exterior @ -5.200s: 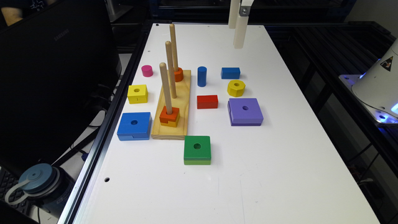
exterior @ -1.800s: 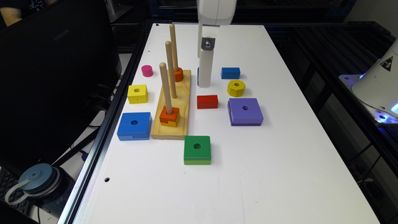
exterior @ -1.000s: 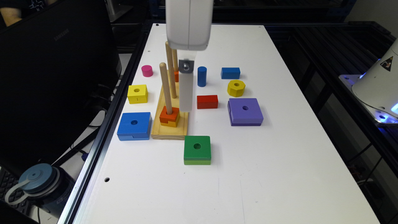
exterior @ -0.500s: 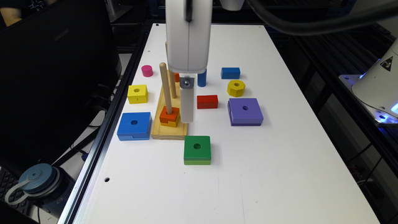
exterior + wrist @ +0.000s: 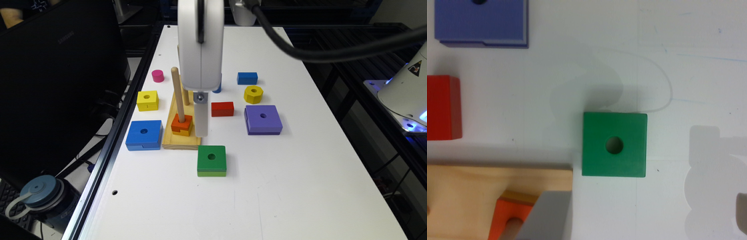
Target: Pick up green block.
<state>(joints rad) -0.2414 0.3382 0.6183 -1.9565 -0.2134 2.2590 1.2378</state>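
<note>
On the exterior view's left, off the white desk [image 5: 283, 200], a dark bottle with a blue-grey lid [image 5: 36, 199] stands below a black monitor [image 5: 60, 66]. On the desk's left side lies a flat blue square wooden block with a centre hole [image 5: 144, 135]. Beyond it is a smaller yellow square block with a hole [image 5: 147, 100], and farther back a small pink cylinder [image 5: 157, 75].

Just beside the blue square sits a pale wooden base with upright pegs [image 5: 180, 141]. An orange block over a yellow one [image 5: 181, 125] is threaded on its nearest peg.

The white hand [image 5: 201, 133] hangs over the base's right edge, pointing down. In the wrist view the hand [image 5: 647, 220] is spread open, with one grey finger [image 5: 552, 220] over the base's corner [image 5: 492, 192] and the other at the picture's edge. It grips nothing.

The flat green square wooden block with a round centre hole [image 5: 211, 160] lies on the desk in front of the base's right corner. It is near the hand's tip but apart from it. In the wrist view the green block [image 5: 614, 145] rests just beside that corner.

Further right are a red rectangular block [image 5: 222, 109], a blue rectangular block [image 5: 247, 78], a yellow hexagonal block with a hole [image 5: 253, 94] and a flat purple square block with a hole [image 5: 263, 119].
</note>
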